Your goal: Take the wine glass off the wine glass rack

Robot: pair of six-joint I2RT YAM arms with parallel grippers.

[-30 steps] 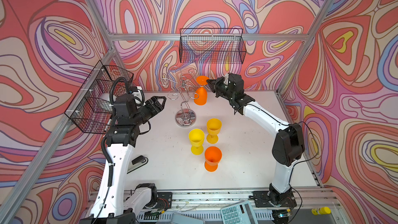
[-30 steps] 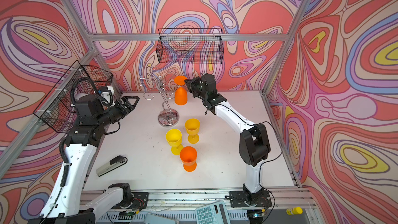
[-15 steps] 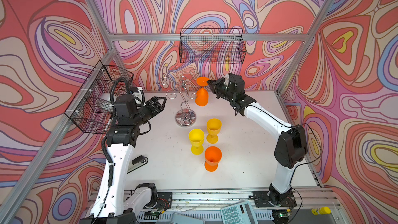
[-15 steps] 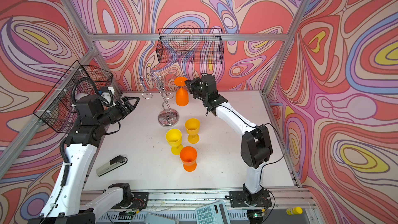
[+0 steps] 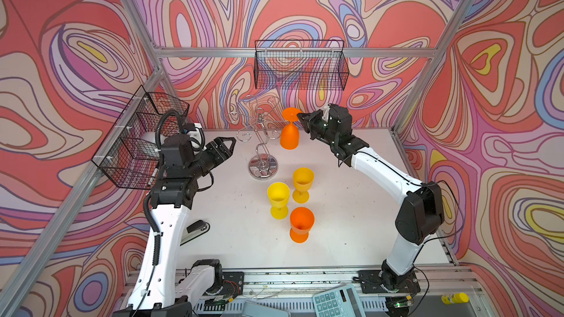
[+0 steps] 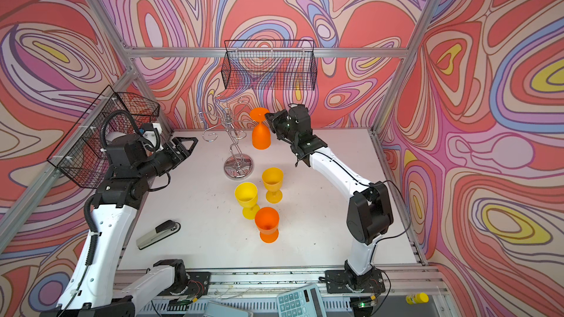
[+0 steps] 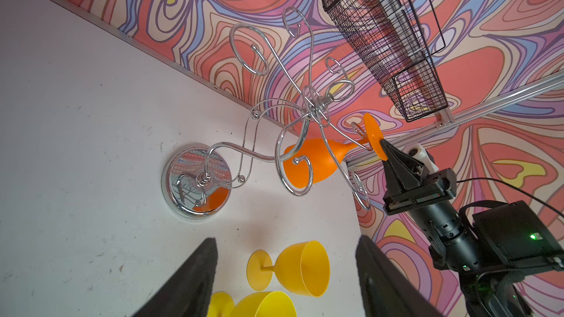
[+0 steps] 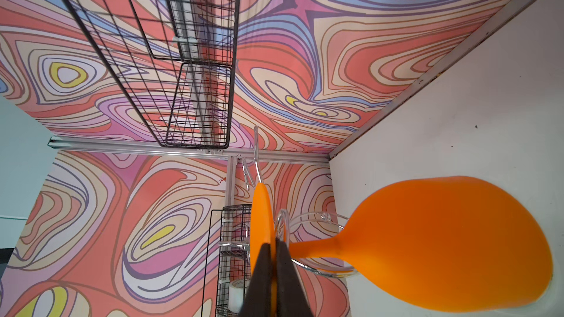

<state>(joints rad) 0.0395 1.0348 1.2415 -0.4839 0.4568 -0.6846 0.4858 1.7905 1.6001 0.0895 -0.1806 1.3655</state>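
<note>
The orange wine glass [image 5: 289, 137] [image 6: 261, 137] hangs upside down from a curled arm of the chrome wine glass rack [image 5: 263, 166] [image 6: 238, 166], bowl above the table. My right gripper [image 5: 300, 116] [image 6: 268, 116] [image 8: 276, 248] is shut on the rim of the glass's flat foot. In the right wrist view the wine glass [image 8: 442, 245] has its stem inside the wire loop. My left gripper [image 5: 229, 142] [image 6: 191, 142] [image 7: 286, 239] hovers open and empty to the left of the rack. The left wrist view shows the rack [image 7: 198, 182] and the hanging wine glass [image 7: 314, 161].
Three upright plastic goblets stand in front of the rack: yellow [image 5: 278, 199], amber [image 5: 302, 184], orange [image 5: 301, 224]. A stapler [image 5: 195, 230] lies front left. Black mesh baskets hang on the back wall [image 5: 300, 65] and left wall [image 5: 140, 135]. A calculator [image 5: 338, 300] sits off the front edge.
The right gripper, still shut on the glass's foot, has shifted slightly to the right with the glass, away from the rack's centre. The left arm has not moved.
</note>
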